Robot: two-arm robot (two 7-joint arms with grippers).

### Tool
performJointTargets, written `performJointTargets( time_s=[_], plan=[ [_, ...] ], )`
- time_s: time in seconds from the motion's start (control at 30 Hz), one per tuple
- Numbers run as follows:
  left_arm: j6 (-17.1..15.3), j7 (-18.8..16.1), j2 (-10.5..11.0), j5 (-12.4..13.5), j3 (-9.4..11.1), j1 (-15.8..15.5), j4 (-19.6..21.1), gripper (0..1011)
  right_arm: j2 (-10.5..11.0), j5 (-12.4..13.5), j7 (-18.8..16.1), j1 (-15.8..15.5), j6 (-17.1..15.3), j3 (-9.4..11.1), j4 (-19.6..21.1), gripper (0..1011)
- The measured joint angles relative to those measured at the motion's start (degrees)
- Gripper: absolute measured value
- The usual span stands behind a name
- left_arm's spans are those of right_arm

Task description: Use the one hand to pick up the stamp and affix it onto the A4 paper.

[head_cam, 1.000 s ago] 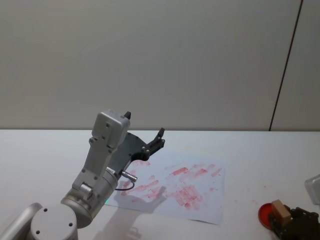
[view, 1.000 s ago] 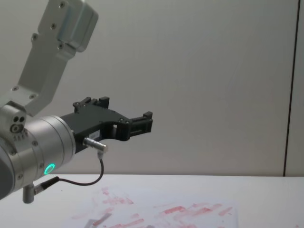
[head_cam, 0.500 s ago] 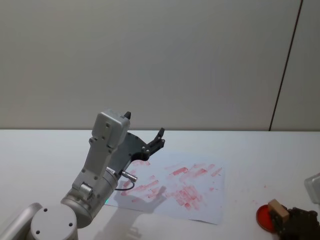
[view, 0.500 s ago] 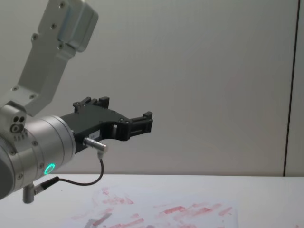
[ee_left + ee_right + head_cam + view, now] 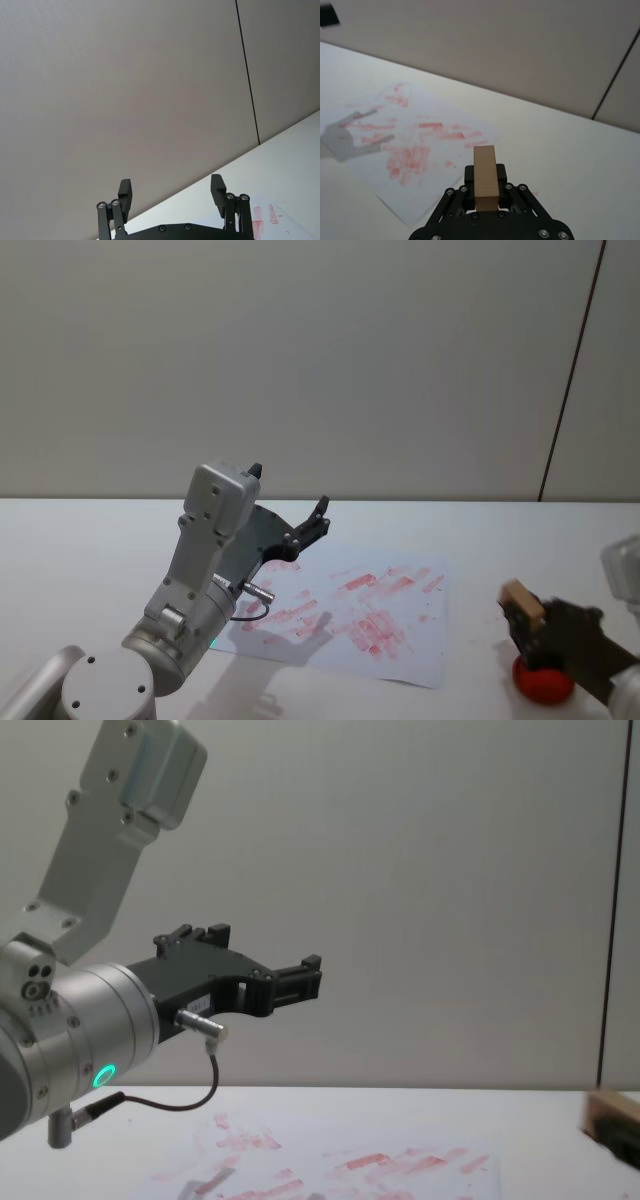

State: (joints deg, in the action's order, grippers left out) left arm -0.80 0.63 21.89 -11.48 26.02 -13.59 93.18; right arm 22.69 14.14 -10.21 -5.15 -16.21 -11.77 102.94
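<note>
Stamp (image 5: 522, 602): tan wooden block, clamped between the two fingers of the right gripper (image 5: 485, 186) and held clear of the tabletop (image 5: 90, 540). In the head view it sits near the table's right side, to the right of the A4 paper (image 5: 412, 648) and not over it. A strip of bare tabletop lies between the block and the sheet's right edge.

Surroundings:
- A red round ink pad (image 5: 543, 682) lies on the table directly beneath the right gripper, nearer the robot than the stamp and apart from it.
- The A4 paper lies flat at mid-table, covered in red-pink rectangular marks, densest toward its centre.
- The left gripper (image 5: 171, 192) hangs above the paper's left part, well off the surface, with its fingers spread wide and holding nothing. Its shadow (image 5: 355, 132) falls on the sheet's left area.
- The left arm's silver wrist shows a small lit green ring (image 5: 103, 1074), and a thin black cable (image 5: 190, 1100) loops under it.
- A plain grey wall stands behind, with one dark vertical seam (image 5: 572, 380) on the right.

Orientation:
- In the right wrist view the stamp's long axis runs along the gripper's own reach, and the free end sticks out past the fingertips toward the paper.
- In the head view the block is tilted, with its free end higher and turned toward the sheet.
- In the chest view it enters at the right edge, low, just above the table surface.
- I cannot tell which face carries the ink.
</note>
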Motion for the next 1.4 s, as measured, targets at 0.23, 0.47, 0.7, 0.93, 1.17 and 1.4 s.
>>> performJointTargets(
  time_s=[0.23, 0.47, 0.7, 0.93, 1.17, 1.4],
  plan=[
    [0.0, 0.0, 0.01, 0.0, 0.0, 0.0, 0.0, 1003, -3.8, -0.75, -2.91, 4.28, -0.04, -1.84, -0.81, 221],
    [0.0, 0.0, 0.0, 0.0, 0.0, 0.0, 0.0, 1003, -7.6, -4.52, -6.01, 8.69, -2.6, -4.24, -3.71, 221],
    [0.0, 0.0, 0.0, 0.0, 0.0, 0.0, 0.0, 1003, -10.08, -8.51, -7.8, 11.69, -5.01, -6.15, -6.82, 221],
    [0.0, 0.0, 0.0, 0.0, 0.0, 0.0, 0.0, 1002, -12.84, -14.22, -9.26, 14.81, -7.97, -8.46, -11.55, 221],
    [0.0, -0.01, 0.0, 0.0, 0.0, 0.0, 0.0, 1002, -14.83, -17.58, -9.56, 16.72, -10.15, -10.1, -15.59, 221],
    [0.0, -0.01, 0.0, 0.0, 0.0, 0.0, 0.0, 1002, -16.22, -18.88, -8.6, 17.37, -12.48, -11.23, -18.36, 221]
  ],
)
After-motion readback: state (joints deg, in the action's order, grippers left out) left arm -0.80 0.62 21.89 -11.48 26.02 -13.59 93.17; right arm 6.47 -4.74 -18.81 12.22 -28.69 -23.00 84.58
